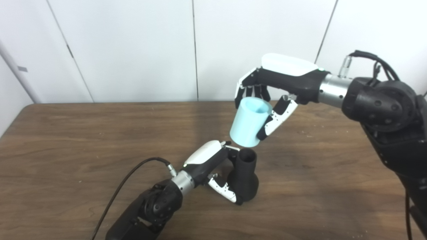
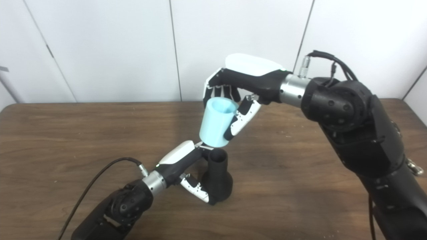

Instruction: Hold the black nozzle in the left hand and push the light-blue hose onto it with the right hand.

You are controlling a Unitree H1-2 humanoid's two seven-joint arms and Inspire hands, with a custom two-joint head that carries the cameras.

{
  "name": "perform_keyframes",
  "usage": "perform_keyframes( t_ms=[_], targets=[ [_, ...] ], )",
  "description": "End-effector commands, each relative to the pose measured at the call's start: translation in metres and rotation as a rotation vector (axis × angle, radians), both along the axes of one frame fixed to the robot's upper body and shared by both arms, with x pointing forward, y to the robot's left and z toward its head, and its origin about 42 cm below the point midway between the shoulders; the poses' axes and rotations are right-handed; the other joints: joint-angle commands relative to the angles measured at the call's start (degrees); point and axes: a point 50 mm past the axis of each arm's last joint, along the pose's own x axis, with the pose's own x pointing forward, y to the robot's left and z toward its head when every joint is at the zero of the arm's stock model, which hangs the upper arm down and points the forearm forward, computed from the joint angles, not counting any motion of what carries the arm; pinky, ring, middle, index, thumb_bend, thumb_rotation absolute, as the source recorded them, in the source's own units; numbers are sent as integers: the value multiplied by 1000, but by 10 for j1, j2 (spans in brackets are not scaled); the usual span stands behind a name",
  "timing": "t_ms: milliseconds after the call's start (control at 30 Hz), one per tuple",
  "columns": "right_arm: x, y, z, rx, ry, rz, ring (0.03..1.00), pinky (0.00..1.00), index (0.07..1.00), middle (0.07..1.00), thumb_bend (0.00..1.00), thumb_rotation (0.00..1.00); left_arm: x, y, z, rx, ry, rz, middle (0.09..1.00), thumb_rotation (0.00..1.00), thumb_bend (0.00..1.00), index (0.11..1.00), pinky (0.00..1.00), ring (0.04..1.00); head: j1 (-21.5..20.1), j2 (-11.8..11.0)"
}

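The black nozzle (image 1: 245,176) stands upright on the brown table (image 1: 83,140), its narrow neck pointing up and its wide base down. My left hand (image 1: 213,166) is partly closed around the nozzle, thumb across the base and fingers behind the neck. Just above it hangs the light-blue hose piece (image 1: 250,121), a short hollow tube tilted a little, its lower rim a small gap above the nozzle's top. My right hand (image 1: 273,90) is shut on the hose, fingers behind its upper rim and thumb down its right side.
A black cable (image 1: 126,180) runs from my left wrist down to the table's near edge. My bulky right forearm (image 1: 387,113) hangs over the table's right side. White wall panels stand behind the table's far edge.
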Motion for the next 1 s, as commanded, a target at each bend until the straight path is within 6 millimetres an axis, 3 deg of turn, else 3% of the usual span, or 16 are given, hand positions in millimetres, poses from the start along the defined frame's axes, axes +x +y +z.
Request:
perform_keyframes(
  t_ms=[0, 200, 967],
  targets=[
    [-2, -2, 25, 16, -81, -9, 406, 357, 535, 470, 498, 0, -12, 12, -35, 117, 147, -28, 492, 0, 526, 481, 1000, 603, -4, 1],
    [-4, 3, 24, 3, -81, -12, 406, 358, 534, 457, 498, 0, -13, 17, -37, 121, 153, -29, 492, 0, 526, 481, 1000, 605, -30, 2],
    [-3, 3, 18, -51, -71, 5, 402, 335, 533, 468, 497, 0, -14, 16, -37, 126, 141, -33, 480, 0, 526, 487, 1000, 611, -30, 9]
  ],
)
